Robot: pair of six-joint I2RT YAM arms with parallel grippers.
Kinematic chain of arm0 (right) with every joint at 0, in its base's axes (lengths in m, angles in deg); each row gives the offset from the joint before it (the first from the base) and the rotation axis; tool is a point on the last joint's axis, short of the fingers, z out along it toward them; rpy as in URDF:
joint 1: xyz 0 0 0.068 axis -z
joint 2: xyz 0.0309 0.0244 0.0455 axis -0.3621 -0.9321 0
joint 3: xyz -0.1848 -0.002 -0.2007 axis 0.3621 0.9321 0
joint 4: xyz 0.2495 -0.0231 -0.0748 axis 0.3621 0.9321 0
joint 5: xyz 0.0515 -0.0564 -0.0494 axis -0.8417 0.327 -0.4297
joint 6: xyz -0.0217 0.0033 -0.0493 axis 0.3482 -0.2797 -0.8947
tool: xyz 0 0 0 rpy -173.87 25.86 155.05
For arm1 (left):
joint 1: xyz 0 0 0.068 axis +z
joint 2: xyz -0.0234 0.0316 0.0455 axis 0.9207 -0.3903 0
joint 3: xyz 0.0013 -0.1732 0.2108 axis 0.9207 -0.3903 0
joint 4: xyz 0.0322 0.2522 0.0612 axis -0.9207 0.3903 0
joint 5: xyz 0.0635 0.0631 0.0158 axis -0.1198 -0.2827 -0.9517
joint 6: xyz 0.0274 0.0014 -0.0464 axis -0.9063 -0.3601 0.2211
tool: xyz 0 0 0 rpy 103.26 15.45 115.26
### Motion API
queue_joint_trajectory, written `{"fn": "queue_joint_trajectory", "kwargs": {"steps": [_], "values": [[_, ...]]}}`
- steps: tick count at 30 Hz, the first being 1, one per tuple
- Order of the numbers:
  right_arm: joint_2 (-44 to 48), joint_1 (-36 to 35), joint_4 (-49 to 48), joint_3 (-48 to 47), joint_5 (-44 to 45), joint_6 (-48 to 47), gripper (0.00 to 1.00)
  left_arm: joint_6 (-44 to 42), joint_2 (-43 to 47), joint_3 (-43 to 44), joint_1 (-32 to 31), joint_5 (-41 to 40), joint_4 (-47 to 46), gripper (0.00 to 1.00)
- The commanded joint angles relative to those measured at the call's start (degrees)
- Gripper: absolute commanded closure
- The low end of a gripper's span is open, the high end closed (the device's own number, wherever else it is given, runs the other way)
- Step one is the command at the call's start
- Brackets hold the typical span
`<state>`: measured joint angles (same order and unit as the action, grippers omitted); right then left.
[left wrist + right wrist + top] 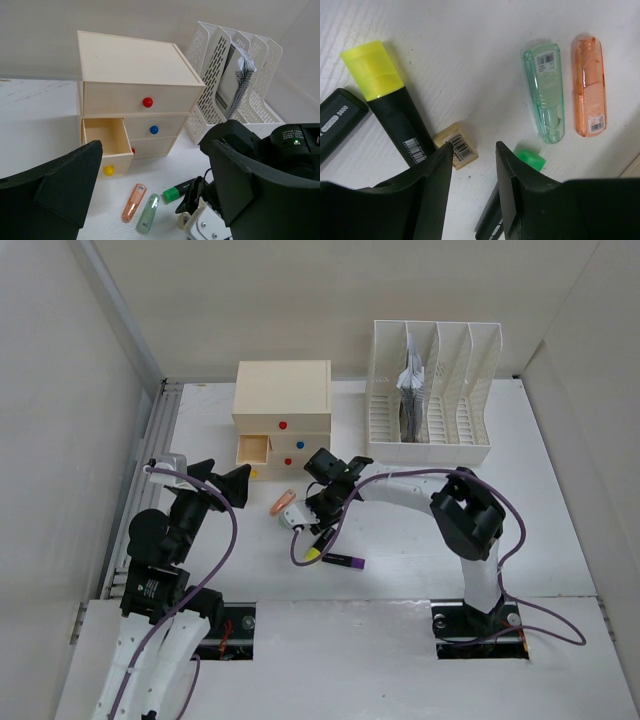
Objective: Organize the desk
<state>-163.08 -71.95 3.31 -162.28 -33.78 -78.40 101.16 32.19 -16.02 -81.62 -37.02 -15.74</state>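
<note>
The white desk [400, 540] carries a cluster of small items in the middle. My right gripper [474, 159] is open and low over the desk, its jaws astride bare desk. A small cream eraser [456, 146] sits just beyond the left fingertip and a green-capped marker [529, 157] lies under the right finger. A yellow highlighter [395, 105], a green tube [545, 92] and an orange tube [590, 85] lie nearby. In the top view the right gripper [322, 512] hovers over this cluster. My left gripper [222, 472] is open and empty, left of the items.
A cream drawer box [283, 410] stands at the back, its lower-left drawer [102, 137] with a yellow knob pulled open and empty. A white file rack [430, 390] holding papers stands to its right. A purple-capped marker [345, 562] lies near the yellow highlighter. A grey rail [150, 460] runs along the left edge.
</note>
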Motion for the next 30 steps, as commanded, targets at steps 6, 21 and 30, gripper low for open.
{"fn": "queue_joint_trajectory", "kwargs": {"steps": [6,21,30], "values": [[4.1,-0.9,4.1,0.7,-3.6,-0.7,0.54,-0.6,0.6,0.9,-0.3,0.2,-2.8,0.15],[1.5,-0.9,3.0,1.2,-1.8,-1.8,0.54,-0.6,1.1,0.9,-0.3,0.2,-2.8,0.15],[-0.4,-0.9,2.0,0.2,-1.3,-1.8,0.54,-0.6,1.1,0.9,-0.3,0.2,-2.8,0.15]]}}
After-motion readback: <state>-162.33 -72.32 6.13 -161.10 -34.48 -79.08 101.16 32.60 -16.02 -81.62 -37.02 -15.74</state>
